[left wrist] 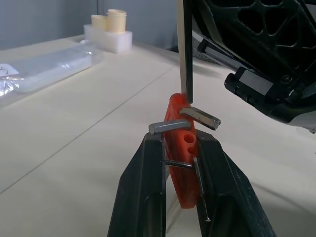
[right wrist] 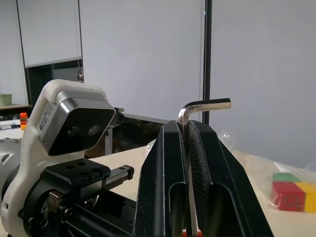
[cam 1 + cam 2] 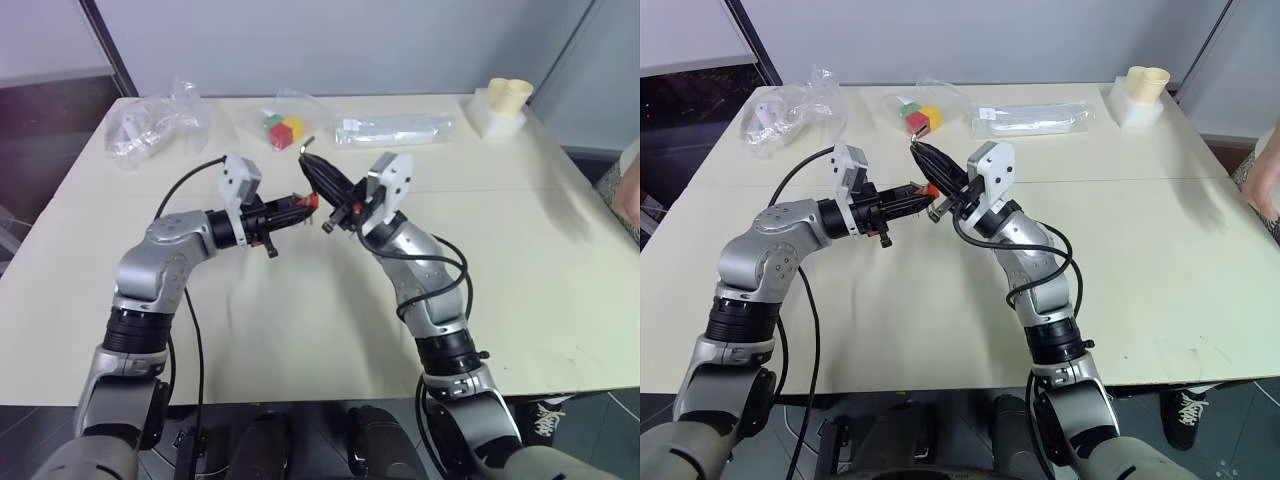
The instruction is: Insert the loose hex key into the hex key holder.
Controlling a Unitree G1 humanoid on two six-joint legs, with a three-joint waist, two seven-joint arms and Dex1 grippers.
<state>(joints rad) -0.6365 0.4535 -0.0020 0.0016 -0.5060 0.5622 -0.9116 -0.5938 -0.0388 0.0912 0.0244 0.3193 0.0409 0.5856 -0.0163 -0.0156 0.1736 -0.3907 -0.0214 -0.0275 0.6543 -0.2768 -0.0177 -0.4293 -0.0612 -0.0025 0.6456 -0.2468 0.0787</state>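
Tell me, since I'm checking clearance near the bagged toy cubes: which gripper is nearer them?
Right. The right gripper, shut on the loose hex key, reaches up toward the toy cubes. The left gripper, shut on the hex key holder, sits lower, farther from them.

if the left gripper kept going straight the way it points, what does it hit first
Probably the right gripper: the left gripper, shut on the hex key holder, points straight at it, close ahead, though depth is hard to judge.
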